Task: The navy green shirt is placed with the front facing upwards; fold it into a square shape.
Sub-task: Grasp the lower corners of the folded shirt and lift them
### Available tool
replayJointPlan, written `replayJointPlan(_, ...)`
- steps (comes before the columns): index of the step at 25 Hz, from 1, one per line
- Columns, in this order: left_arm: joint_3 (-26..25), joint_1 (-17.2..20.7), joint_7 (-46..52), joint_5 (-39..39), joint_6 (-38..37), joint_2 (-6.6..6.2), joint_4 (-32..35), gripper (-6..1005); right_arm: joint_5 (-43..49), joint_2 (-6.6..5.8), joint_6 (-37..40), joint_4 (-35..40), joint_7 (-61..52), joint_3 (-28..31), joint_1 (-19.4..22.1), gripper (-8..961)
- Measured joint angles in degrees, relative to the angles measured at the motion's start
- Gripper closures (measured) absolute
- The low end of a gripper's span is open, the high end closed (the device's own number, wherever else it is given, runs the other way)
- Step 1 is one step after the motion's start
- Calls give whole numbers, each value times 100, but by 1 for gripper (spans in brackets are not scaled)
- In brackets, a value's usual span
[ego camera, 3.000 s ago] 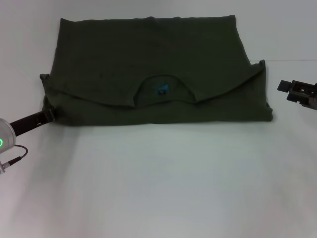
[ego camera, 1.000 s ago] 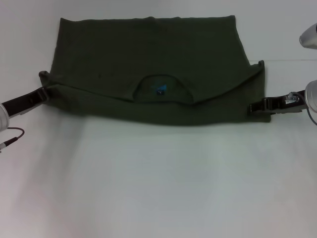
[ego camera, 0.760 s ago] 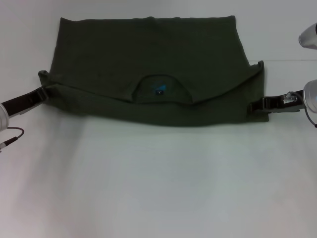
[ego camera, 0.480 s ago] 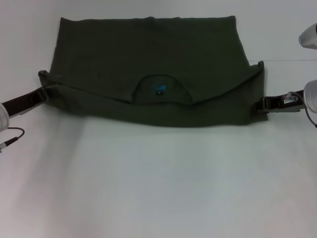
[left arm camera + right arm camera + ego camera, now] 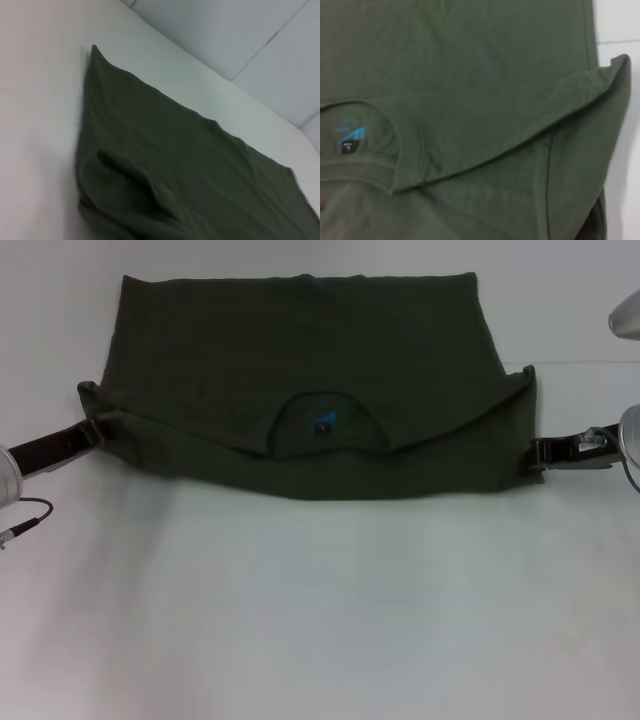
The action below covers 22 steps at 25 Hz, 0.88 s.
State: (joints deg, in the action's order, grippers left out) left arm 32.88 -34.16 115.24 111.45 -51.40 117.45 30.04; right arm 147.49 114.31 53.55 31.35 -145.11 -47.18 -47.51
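Head view: we see the shirt's (image 5: 300, 380) near edge drawn back; left gripper (image 5: 92, 431) and right gripper (image 5: 541, 453) clamp its corners, folding underway.

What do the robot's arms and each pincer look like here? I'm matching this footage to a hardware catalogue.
In the head view, the left pincer is a slim dark bar running out from a rounded silvery-white wrist housing, with a thin dark cable looping beneath it. The right pincer is black and blocky, with small metallic fittings, on a similar silvery rounded housing that carries a thin dark cable loop. No markings are readable on the arms or pincers.
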Motion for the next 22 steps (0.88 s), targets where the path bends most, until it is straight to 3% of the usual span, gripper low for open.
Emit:
replayJointPlan(4,5,151,393,431,-824,-69,414,971,-14,-26,676,386,-2,54,135,893)
replayJointPlan(6,6,274,730,802,-1373,-78,778,971,-17,-101,1540,727,-3,61,271,894)
replayJointPlan(10,-18,550,1295,1583,-2794,-142,1616,970,-22,-213,2358,963,12,99,419,894)
replayJointPlan(15,-216,683,1365,2205,-4312,-330,1902,970,-41,-310,3448,1167,266,168,656,895)
replayJointPlan(22,-316,773,1307,3103,-5350,-319,2103,970,-46,-322,4697,1167,1014,523,893,893)
